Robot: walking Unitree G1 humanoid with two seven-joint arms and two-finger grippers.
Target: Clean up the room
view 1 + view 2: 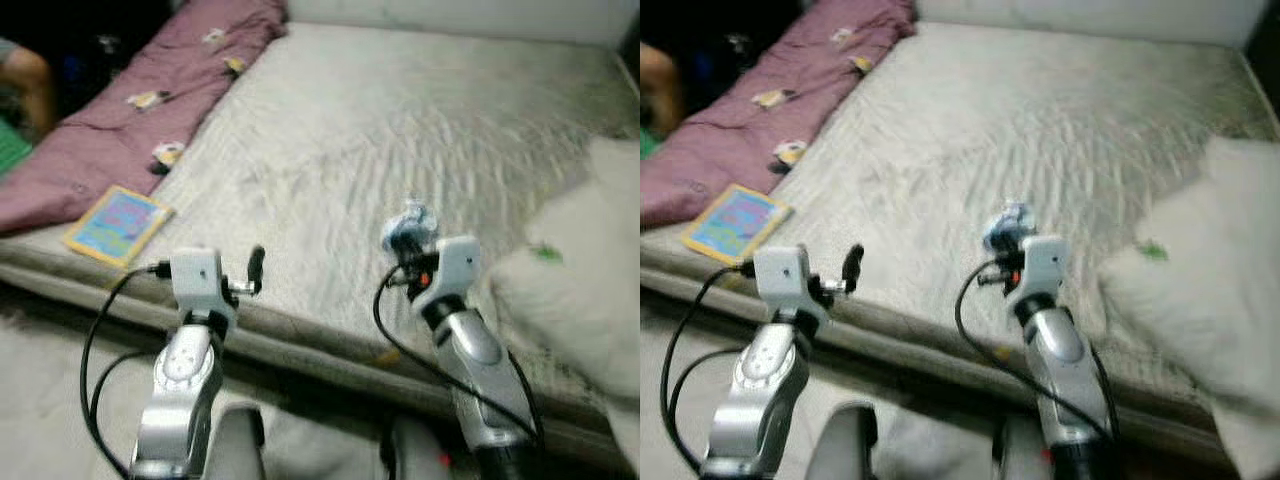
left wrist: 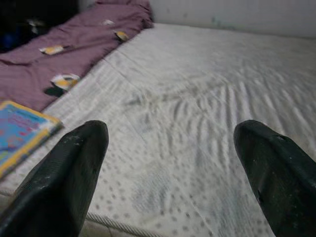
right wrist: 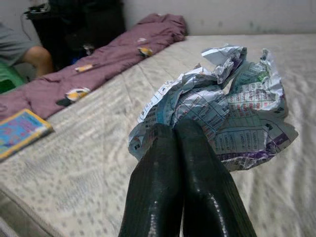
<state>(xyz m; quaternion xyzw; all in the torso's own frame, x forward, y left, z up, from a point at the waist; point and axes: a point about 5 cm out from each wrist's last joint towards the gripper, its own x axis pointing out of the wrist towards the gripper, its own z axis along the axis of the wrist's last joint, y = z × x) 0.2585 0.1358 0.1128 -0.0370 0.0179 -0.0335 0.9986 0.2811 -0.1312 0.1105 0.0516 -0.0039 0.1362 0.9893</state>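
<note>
Over the bed's (image 1: 330, 140) near edge, a crumpled printed paper ball (image 3: 222, 113) is pinched in the right tool (image 3: 180, 133), whose black fingers are pressed together on the wad's lower side. So the paper is held up off the pale mattress, not lying on it. The left tool (image 2: 170, 148) is held over the same near edge, closer to the near left corner, with its fingers spread wide and nothing caught between them. A colourful book (image 1: 117, 225) is seen flat by the near left corner, just beside a maroon blanket (image 1: 150, 90) that is bunched along the left edge of the bed. A white pillow (image 1: 585, 270) is rested at the right edge. A person's bent leg can be made out past the left edge, off the bed.
</note>
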